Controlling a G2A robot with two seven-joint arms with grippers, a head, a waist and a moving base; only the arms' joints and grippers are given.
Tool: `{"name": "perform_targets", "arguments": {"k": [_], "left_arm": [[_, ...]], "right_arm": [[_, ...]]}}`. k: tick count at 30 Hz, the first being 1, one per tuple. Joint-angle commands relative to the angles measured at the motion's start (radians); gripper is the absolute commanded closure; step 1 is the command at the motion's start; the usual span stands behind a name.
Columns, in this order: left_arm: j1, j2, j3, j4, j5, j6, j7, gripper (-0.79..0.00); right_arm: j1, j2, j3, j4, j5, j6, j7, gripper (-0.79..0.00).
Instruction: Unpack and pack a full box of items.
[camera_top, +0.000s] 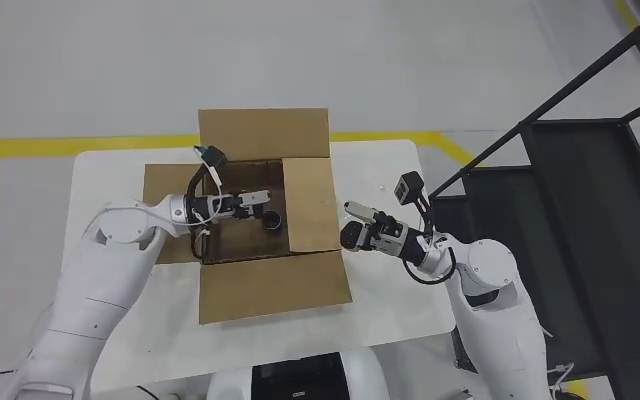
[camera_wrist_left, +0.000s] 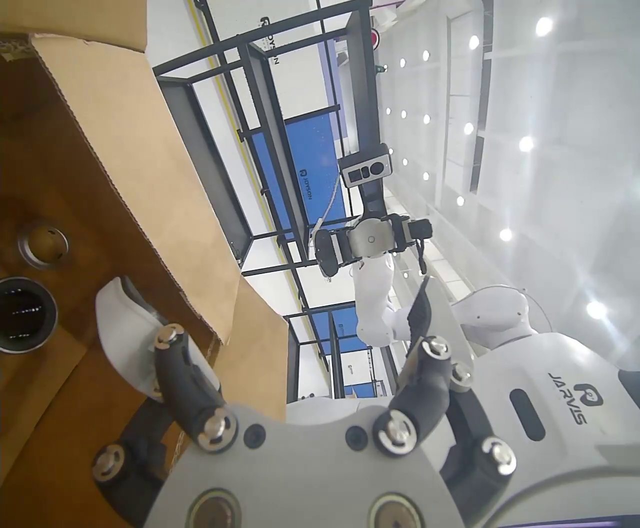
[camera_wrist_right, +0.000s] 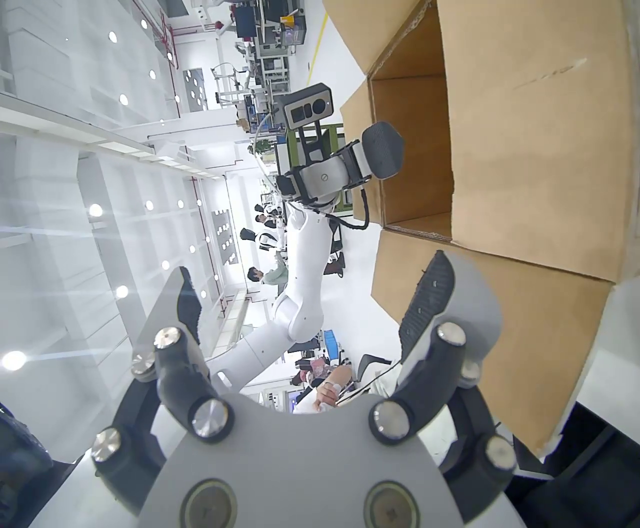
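White desk (camera_top: 390, 300) carries an open cardboard box (camera_top: 265, 133), all flaps but the right one folded outward for access. Inside it the left pincer (camera_top: 262, 197) hangs spread over a dark tube (camera_top: 271, 219), probably to push the right flap open. Beside the flap the right pincer (camera_top: 352, 222) sits, also spread and empty.

A white table (camera_top: 105, 175) stands on a pale floor (camera_top: 300, 60) crossed by a yellow stripe (camera_top: 60, 146), with a black metal rack (camera_top: 580, 200) just beside it and round ceiling lights (camera_wrist_left: 525, 144) overhead.
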Motion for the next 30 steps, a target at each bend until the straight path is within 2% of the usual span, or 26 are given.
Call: {"name": "perform_targets", "arguments": {"k": [1,5,12,18,20,25,30], "left_arm": [[-0.002,-0.001,0.009,-0.011,0.047,0.027,0.042,-0.785],[-0.058,-0.021,0.067,0.025,0.084,0.046,0.055,-0.785],[-0.186,-0.091,0.221,0.219,0.104,-0.009,0.103,-0.785],[-0.248,-0.153,0.288,0.368,0.007,-0.169,0.124,-0.785],[-0.265,-0.172,0.304,0.39,-0.027,-0.22,0.114,-0.785],[-0.298,-0.204,0.325,0.374,-0.101,-0.35,0.047,-0.785],[-0.33,-0.23,0.35,0.366,-0.135,-0.363,0.012,-0.785]], "right_arm": [[0.0,0.0,0.0,0.0,0.0,0.0,0.0,-0.785],[-0.006,0.003,-0.011,-0.013,0.006,0.0,-0.038,-0.785],[-0.028,0.013,0.002,-0.039,0.03,0.012,-0.047,-0.785],[-0.057,0.022,0.023,-0.057,0.057,0.006,-0.039,-0.785],[-0.059,0.025,0.024,-0.059,0.057,0.007,-0.032,-0.785],[-0.054,0.032,0.014,-0.07,0.08,0.001,-0.002,-0.785],[-0.039,0.04,-0.004,-0.08,0.074,0.006,0.025,-0.785]]}}
